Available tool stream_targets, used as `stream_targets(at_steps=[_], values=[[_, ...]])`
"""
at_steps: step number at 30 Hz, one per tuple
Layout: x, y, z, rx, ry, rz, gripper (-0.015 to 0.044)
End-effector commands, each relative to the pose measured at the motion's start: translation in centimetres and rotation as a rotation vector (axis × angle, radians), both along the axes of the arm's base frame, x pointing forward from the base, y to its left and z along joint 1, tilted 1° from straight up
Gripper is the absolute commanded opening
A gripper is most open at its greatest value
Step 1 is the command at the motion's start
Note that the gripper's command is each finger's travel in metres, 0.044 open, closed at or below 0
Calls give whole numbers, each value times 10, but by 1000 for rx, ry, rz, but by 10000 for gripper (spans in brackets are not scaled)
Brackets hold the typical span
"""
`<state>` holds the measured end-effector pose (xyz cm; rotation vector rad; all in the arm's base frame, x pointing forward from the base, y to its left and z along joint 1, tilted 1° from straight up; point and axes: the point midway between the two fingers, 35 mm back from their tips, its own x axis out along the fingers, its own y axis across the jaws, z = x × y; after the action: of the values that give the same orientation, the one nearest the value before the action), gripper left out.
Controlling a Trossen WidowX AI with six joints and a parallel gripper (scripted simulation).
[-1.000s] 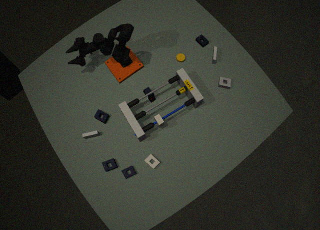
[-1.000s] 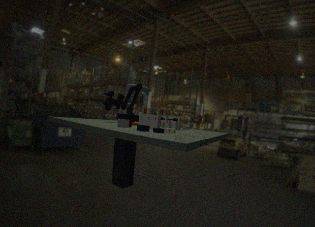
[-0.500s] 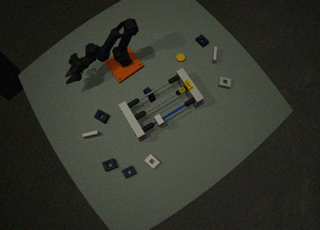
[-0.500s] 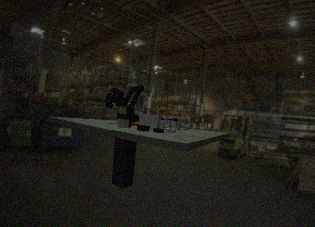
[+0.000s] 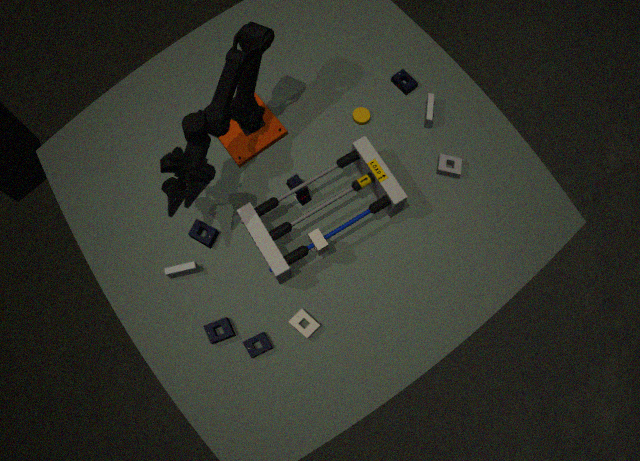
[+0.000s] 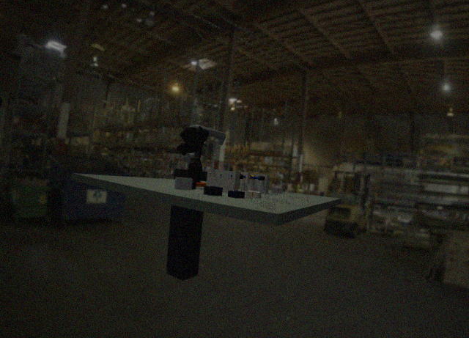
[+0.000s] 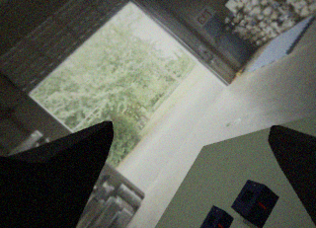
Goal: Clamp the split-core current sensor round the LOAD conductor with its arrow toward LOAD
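My gripper [image 5: 180, 208] [image 7: 190, 130] is open and empty, raised above the table's left part. A dark block with a small red mark [image 5: 298, 189] stands under the rack's nearest-to-base conductor; it may be the open sensor, but its jaws and arrow cannot be made out. The rack has two white end blocks [image 5: 263, 241] holding three conductors. The yellow LOAD label [image 5: 377, 170] with an arrow is on the right end block. The middle conductor [image 5: 323, 206] carries a yellow tag [image 5: 364, 181] beside it. The blue conductor [image 5: 348, 224] carries a white block [image 5: 317, 239].
Dark square rings [image 5: 203, 233] [image 5: 219, 330] [image 5: 257, 344] [image 5: 404, 81], pale rings [image 5: 295, 322] [image 5: 450, 173], white bars [image 5: 180, 269] [image 5: 429, 110] and a yellow disc [image 5: 361, 115] lie around the rack. The orange base plate [image 5: 245, 148] is behind it. Two dark blocks [image 7: 255, 203] [image 7: 217, 219] show low in the wrist view.
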<state>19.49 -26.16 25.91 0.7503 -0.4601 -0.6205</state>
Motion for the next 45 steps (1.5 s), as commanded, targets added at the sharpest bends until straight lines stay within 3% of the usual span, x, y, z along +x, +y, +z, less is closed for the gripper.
stream_targets(at_steps=[1,10,19,27,35,42,45], values=[[41,33,16,-108,92,103,440],[108,136,40,-387,288,349,440],[122,253,62,-736,409,584,440],[126,268,59,-756,450,642,440],[153,355,-4,-689,908,1084,440],[123,418,-47,-709,1373,1358,440],[112,429,-53,-723,1476,1403,440]])
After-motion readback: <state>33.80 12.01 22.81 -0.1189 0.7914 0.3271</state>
